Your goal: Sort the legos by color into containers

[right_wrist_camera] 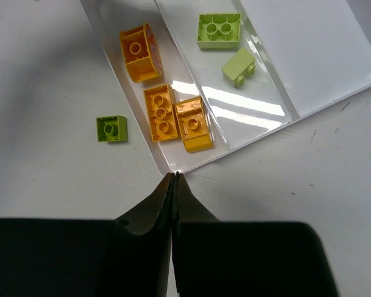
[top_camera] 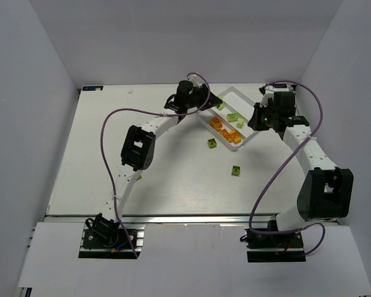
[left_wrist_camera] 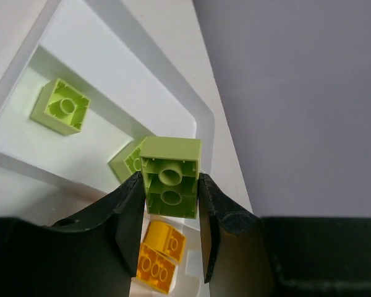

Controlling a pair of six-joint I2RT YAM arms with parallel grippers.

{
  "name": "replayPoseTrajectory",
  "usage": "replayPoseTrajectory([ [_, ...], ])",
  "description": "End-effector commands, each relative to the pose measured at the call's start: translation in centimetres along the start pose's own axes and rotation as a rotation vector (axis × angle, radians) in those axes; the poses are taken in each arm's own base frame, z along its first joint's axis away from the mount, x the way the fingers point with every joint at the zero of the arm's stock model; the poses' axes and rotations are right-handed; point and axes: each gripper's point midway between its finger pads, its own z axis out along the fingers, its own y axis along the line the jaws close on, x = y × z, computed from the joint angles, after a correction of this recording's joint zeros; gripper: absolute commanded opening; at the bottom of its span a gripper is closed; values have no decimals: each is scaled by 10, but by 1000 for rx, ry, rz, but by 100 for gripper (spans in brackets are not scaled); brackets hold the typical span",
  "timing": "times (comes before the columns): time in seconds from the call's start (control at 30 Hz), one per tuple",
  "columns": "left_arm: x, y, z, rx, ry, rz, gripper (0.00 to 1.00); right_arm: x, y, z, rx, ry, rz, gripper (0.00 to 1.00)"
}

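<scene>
Our left claw (left_wrist_camera: 170, 201) is clamped on a lime green lego (left_wrist_camera: 170, 162). Its two black fingers (left_wrist_camera: 127, 216) press the brick's sides, and the hollow underside faces the wrist camera. The brick sits over the white tray (left_wrist_camera: 149, 65); it is clear of the floor of the tray.

At 9 o'clock from the held brick, a second green lego (left_wrist_camera: 126, 163) lies in the tray, partly hidden behind it. At 10 o'clock, further off, a third green lego (left_wrist_camera: 62, 106) lies in the same compartment. At 6 o'clock, seen between the fingers, is a yellow-orange lego (left_wrist_camera: 157, 257).

Our right claw (right_wrist_camera: 173, 177) has its jaws pressed flat together on themselves. It is over the table (right_wrist_camera: 43, 185), with the tray's corner just off its tips at 12 o'clock. Past that corner, three yellow-orange legos (right_wrist_camera: 160, 112) lie in the nearest compartment, two side by side and one further along. At 1 o'clock, two green legos (right_wrist_camera: 219, 31) lie apart from each other in the next compartment.

A loose green lego (right_wrist_camera: 112, 129) lies on the table at 10 o'clock from the tips, near the tray's outer wall. In the top view, another loose lego (top_camera: 236, 170) lies well clear of the tray, at 6 o'clock from it.
</scene>
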Motion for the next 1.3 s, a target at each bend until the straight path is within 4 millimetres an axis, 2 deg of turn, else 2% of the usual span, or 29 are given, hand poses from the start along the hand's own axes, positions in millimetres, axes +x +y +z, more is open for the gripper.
replayPoseTrajectory([
  [0.0, -44, -28, 3, 26, -178, -39, 21, -22, 4, -18, -14, -82, 11, 0],
  [0.03, -40, -32, 7, 35, -183, -46, 22, -22, 3, -19, -15, -88, 10, 0],
  [0.07, -43, -28, 9, 25, -201, -53, 24, -22, 3, -22, -20, -96, 10, 0],
  [0.1, -35, -27, 14, 23, -197, -61, 25, -22, 2, -22, -20, -101, 10, 0],
  [0.23, -30, -11, 21, -35, -223, -81, 32, -21, 3, -24, -36, -106, 10, 0],
  [0.27, -26, -14, 24, -43, -231, -83, 35, -20, 4, -25, -41, -103, 14, 0],
  [0.37, -22, -3, 27, -99, -242, -92, 47, -17, 4, -25, -47, -101, 29, 0],
  [0.47, -11, 3, 30, -129, -226, -100, 51, -14, 6, -27, -59, -100, 39, 0],
  [0.5, -9, 7, 31, -139, -225, -108, 57, -12, 7, -26, -65, -97, 40, 0],
  [0.6, -7, 9, 32, -136, -218, -119, 67, -10, 9, -27, -77, -97, 40, 0],
  [0.73, -3, 0, 34, -117, -209, -127, 71, -9, 16, -29, -113, -99, 19, 2],
  [0.8, -10, -12, 31, -100, -219, -115, 70, -6, 32, -32, -229, -96, -68, 15],
  [0.83, -15, -20, 29, -85, -227, -108, 69, -4, 40, -34, -288, -94, -112, 32],
  [0.87, -22, -30, 27, -63, -244, -96, 63, 1, 61, -40, -447, -113, -239, 45],
  [0.9, -35, -52, 19, -29, -263, -76, 59, 14, 71, -45, -536, -90, -283, 58],
  [0.93, -48, -57, 11, -29, -283, -57, 53, 27, 77, -44, -609, -67, -330, 66],
  [0.97, -53, -67, 6, -20, -287, -44, 35, 38, 88, -49, -709, -57, -381, 68],
  [1.0, -65, -73, -4, -14, -297, -32, 23, 49, 85, -45, -742, -83, -565, 70],
  [1.03, -79, -87, -21, -24, -304, 0, 15, 77, 86, -48, -802, 14, -556, 73],
  [1.07, -81, -97, -30, -32, -298, 30, 9, 90, 81, -45, -808, 50, -608, 75],
  [1.1, -95, -92, -46, -65, -309, 83, 6, 98, 75, -42, -819, 49, -711, 76],
  [1.13, -101, -106, -70, -80, -307, 110, 7, 114, 66, -39, -802, 109, -730, 78],
  [1.17, -98, -104, -84, -114, -282, 131, 13, 120, 61, -36, -786, 121, -761, 79],
  [1.2, -97, -104, -98, -136, -270, 155, 35, 124, 57, -34, -772, 120, -797, 79],
  [1.23, -105, -114, -129, -176, -270, 197, 52, 125, 53, -27, -728, 95, -825, 81],
  [1.27, -89, -92, -142, -242, -219, 195, 65, 127, 49, -23, -694, 95, -838, 84],
])
